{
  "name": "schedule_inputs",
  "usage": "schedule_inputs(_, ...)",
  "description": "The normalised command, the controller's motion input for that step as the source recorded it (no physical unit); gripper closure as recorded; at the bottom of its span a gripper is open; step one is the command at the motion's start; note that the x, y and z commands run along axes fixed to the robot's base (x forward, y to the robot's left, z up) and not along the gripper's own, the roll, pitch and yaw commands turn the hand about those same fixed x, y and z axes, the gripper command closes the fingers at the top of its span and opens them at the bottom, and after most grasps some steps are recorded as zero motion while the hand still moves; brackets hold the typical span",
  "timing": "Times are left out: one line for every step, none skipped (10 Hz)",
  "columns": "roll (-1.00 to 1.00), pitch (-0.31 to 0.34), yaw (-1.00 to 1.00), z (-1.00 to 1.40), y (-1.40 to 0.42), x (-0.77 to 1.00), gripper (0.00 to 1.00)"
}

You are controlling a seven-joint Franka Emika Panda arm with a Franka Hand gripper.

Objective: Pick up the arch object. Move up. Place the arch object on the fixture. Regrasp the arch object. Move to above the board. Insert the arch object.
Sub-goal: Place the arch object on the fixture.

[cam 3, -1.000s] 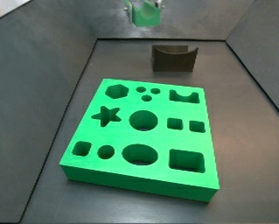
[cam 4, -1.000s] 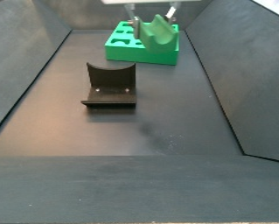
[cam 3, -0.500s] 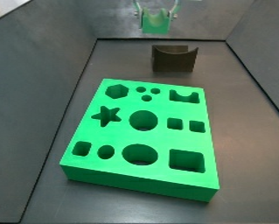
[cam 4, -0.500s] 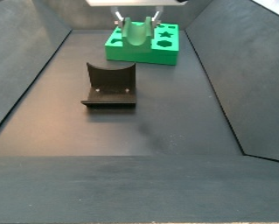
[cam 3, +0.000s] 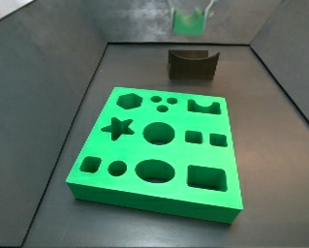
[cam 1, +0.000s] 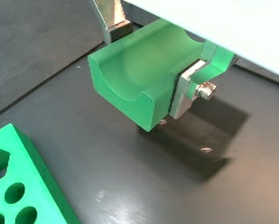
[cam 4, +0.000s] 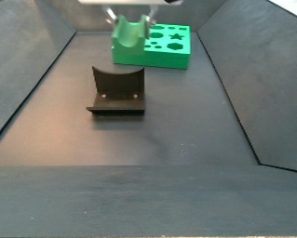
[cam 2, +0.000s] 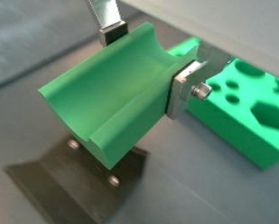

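My gripper [cam 3: 189, 19] is shut on the arch object [cam 1: 142, 72], a green block with a curved notch, and holds it in the air above the fixture. Both wrist views show the silver fingers [cam 2: 184, 85] clamping the arch object [cam 2: 108, 96] on its two flat sides. The fixture [cam 3: 192, 63] is a dark block with a scooped top at the far end of the floor; it also shows in a side view [cam 4: 115, 91] and under the piece in a wrist view [cam 2: 59, 181]. The board [cam 3: 160, 145] is a bright green slab with shaped holes.
Dark sloping walls [cam 3: 60, 68] close in the floor on both sides. The board [cam 4: 167, 46] lies beyond the fixture in a side view, and its corner shows in both wrist views [cam 1: 19, 188] [cam 2: 253, 109].
My gripper has carried the arch object sideways over the last second, from off to one side of the fixture to a spot above it.
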Motion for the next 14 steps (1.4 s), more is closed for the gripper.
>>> schedule_inputs(-1.00, -0.087, 0.14, 0.48, 0.69, 0.37, 1.00)
schedule_inputs(-1.00, -0.062, 0.13, 0.26, 0.50, 0.22, 1.00)
schedule_inputs(-1.00, -0.041, 0.12, 0.08, 0.32, 0.11, 1.00)
schedule_inputs(-1.00, -0.009, 0.11, 0.03, 0.09, 0.05, 1.00)
schedule_inputs(-1.00, 0.023, 0.10, 0.03, 0.04, 0.04, 1.00)
schedule_inputs(-1.00, 0.058, 0.09, 0.00, 0.05, 0.05, 1.00)
schedule_inputs(-0.86, 0.107, 0.05, -0.01, 0.05, 0.08, 1.00)
schedule_inputs(-0.63, 0.139, 0.00, -0.02, 0.05, 0.09, 1.00)
schedule_inputs(-0.52, 0.147, -0.03, -0.02, 0.05, 0.10, 1.00)
schedule_inputs(-0.32, 0.141, -0.06, -0.02, 0.04, 0.09, 1.00)
schedule_inputs(-0.23, 0.120, -0.08, -0.01, 0.03, 0.08, 1.00)
schedule_inputs(-1.00, 0.250, 0.01, -1.00, 0.13, 0.13, 1.00)
schedule_inputs(-1.00, 0.241, -0.01, -1.00, 0.14, 0.13, 1.00)
schedule_inputs(-1.00, 0.290, -0.09, -1.00, 0.14, 0.15, 1.00)
